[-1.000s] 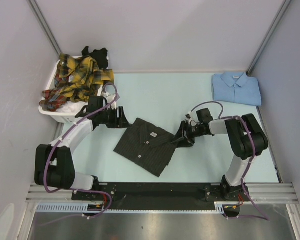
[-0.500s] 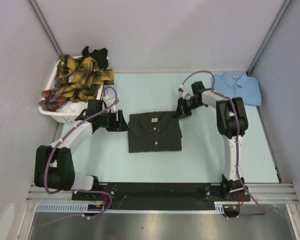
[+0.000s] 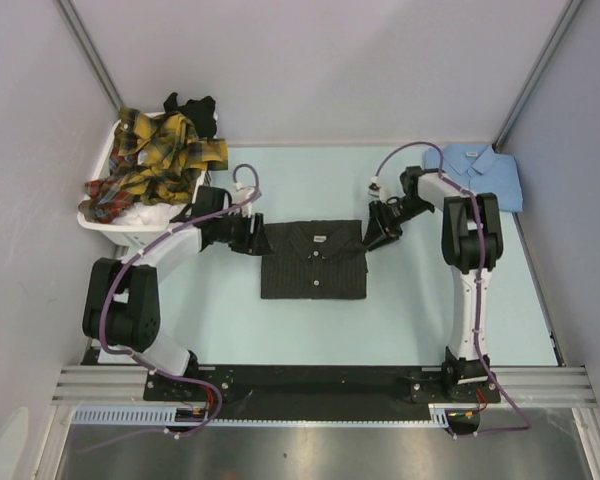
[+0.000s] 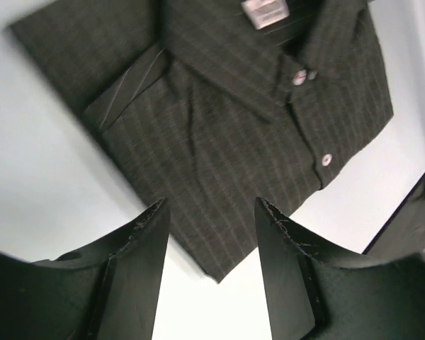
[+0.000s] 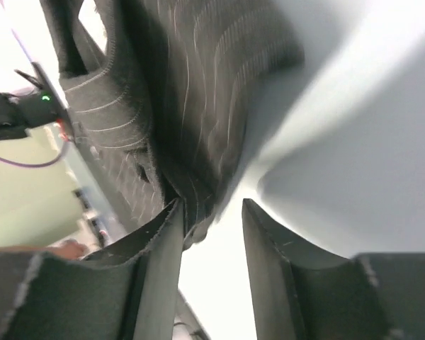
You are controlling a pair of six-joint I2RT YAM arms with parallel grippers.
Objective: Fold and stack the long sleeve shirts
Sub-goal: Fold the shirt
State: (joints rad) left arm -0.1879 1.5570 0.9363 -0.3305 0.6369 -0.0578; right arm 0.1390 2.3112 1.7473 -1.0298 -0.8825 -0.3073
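The charcoal pinstriped shirt (image 3: 313,260) lies folded into a flat rectangle, collar at the far side, in the middle of the table. My left gripper (image 3: 253,238) is open at its far left corner. In the left wrist view the gripper (image 4: 212,216) is empty, with one corner of the shirt (image 4: 227,120) lying between and beyond the fingertips. My right gripper (image 3: 376,234) is open at the shirt's far right edge. In the right wrist view the gripper (image 5: 211,212) has the shirt's folded edge (image 5: 191,99) against its left finger (image 5: 159,248). The light blue shirt (image 3: 473,177) lies folded at the far right.
A white laundry basket (image 3: 120,231) at the far left holds yellow-red plaid shirts (image 3: 155,160) and a black cloth (image 3: 192,105). Grey walls close in the table on three sides.
The charcoal shirt, diagonal a second ago, now lies square. My left gripper has moved right up to its far left corner. My right gripper has shifted slightly nearer along its right edge.
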